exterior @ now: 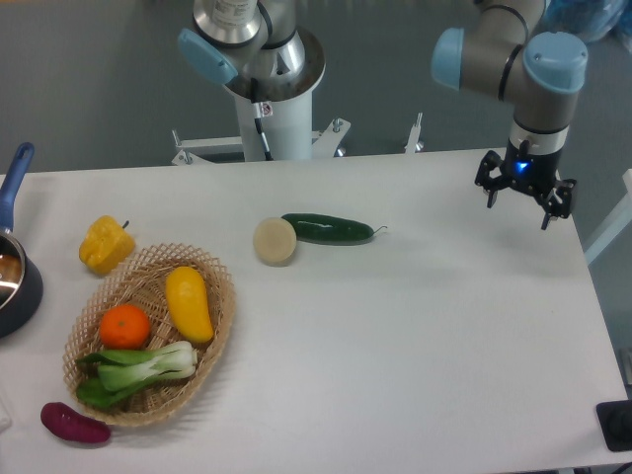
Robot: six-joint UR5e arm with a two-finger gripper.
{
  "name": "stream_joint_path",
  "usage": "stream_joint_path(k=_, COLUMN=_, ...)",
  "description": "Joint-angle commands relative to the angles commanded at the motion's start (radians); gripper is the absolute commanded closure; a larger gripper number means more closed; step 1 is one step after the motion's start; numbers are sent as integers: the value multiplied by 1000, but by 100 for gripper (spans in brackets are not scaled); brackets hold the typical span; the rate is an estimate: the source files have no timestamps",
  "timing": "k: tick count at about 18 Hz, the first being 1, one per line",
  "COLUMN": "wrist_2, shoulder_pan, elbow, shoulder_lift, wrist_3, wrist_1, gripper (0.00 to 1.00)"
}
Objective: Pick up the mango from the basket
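The mango [189,303] is a smooth yellow-orange oval lying in the upper middle of the wicker basket [219,336] at the table's front left. Beside it in the basket are a round orange [124,326] and a green bok choy [138,368]. My gripper [524,203] hangs far off at the table's back right, above the surface, fingers spread open and holding nothing. It is well apart from the basket.
A yellow bell pepper [105,244] lies just behind the basket and a purple sweet potato [74,424] at its front left. A dark pot with a blue handle [14,259] sits at the left edge. A cucumber [329,229] and a pale round item [276,241] lie mid-table.
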Motion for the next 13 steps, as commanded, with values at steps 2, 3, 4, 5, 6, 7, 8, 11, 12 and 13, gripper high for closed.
stream_joint_path(k=2, wrist_2=0, shoulder_pan=0, elbow=3, shoulder_lift=0, wrist_3=2, wrist_1=-2, gripper=0)
stream_joint_path(k=3, wrist_2=0, shoulder_pan=2, elbow=3, shoulder_lift=0, wrist_3=2, wrist_1=-2, gripper=0)
stream_joint_path(k=4, wrist_2=0, shoulder_pan=2, elbow=3, shoulder_lift=2, wrist_3=2, wrist_1=0, gripper=0)
stream_joint_path(k=5, wrist_2=0, shoulder_pan=2, elbow=5, shoulder_lift=3, wrist_3=-2, wrist_1=-2, gripper=0)
stream_joint_path(k=6, wrist_2=0, shoulder_pan=2, elbow=5, shoulder_lift=3, wrist_3=-3, wrist_1=-2, gripper=0)
stream_joint_path(k=7, wrist_2=0, shoulder_pan=2, elbow=6, shoulder_lift=5, wrist_3=-3, wrist_1=-2, gripper=0)
stream_joint_path(k=8, wrist_2=0, shoulder_pan=2, elbow=6, shoulder_lift=6, wrist_3=-5, wrist_1=-3, gripper=0)
stream_joint_path(k=11, wrist_2=2, shoulder_pan=0, elbow=-5, shoulder_lift=8, wrist_3=-41, wrist_1=-5, gripper=0)
stream_joint_path(k=12, wrist_2=3, shoulder_pan=-5, elbow=-8, shoulder_lift=11, wrist_3=-52, wrist_1=-9, gripper=0)
stream_joint_path(k=13, wrist_2=3, shoulder_pan=-15, elbow=-18, shoulder_lift=17, wrist_3=-78, wrist_1=-18, gripper=0)
